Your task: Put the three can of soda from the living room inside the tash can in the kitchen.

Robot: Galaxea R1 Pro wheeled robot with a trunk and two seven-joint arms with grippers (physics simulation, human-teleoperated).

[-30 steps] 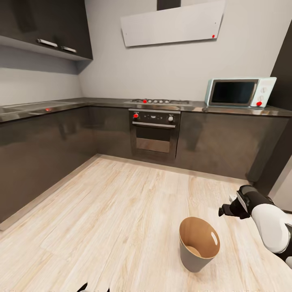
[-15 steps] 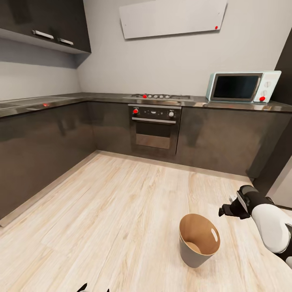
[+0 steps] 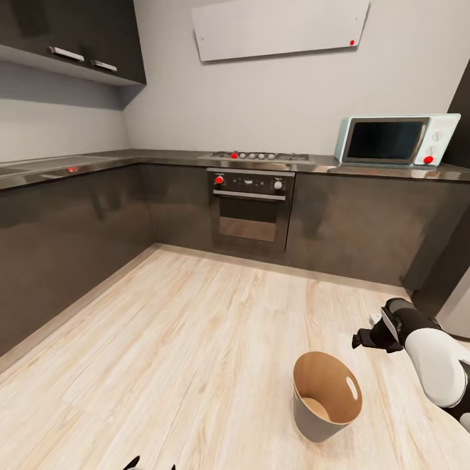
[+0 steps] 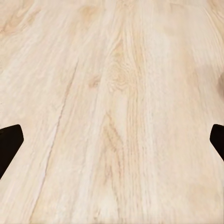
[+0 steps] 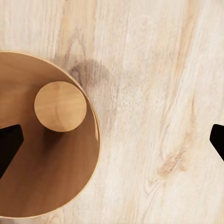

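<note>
The pale wood floor (image 3: 196, 339) lies open across the middle of the kitchen, hemmed on the left and at the back by an L-shaped run of dark grey cabinets (image 3: 72, 254) under a continuous countertop (image 3: 163, 156). The built-in oven (image 3: 250, 212) sits in the back run with the hob above it, and the light-blue microwave (image 3: 395, 140) stands on the counter towards the right. A white hood panel (image 3: 281, 27) hangs on the wall over the hob.

The right arm (image 3: 434, 362) reaches in from the lower right edge of the head view, white forearm leading to a dark wrist, with the right gripper (image 3: 358, 340) held above the floor just beyond the bin. Its wrist camera looks straight down with fingertips (image 5: 9, 144) far apart at the frame edges, nothing between them. The left gripper (image 4: 112, 144) is likewise spread wide over bare planks.

The tash can (image 3: 324, 408) stands upright on the floor near the right arm (grey outside, wood-toned inside); from above, its interior (image 5: 42, 186) shows just the round bottom disc
</note>
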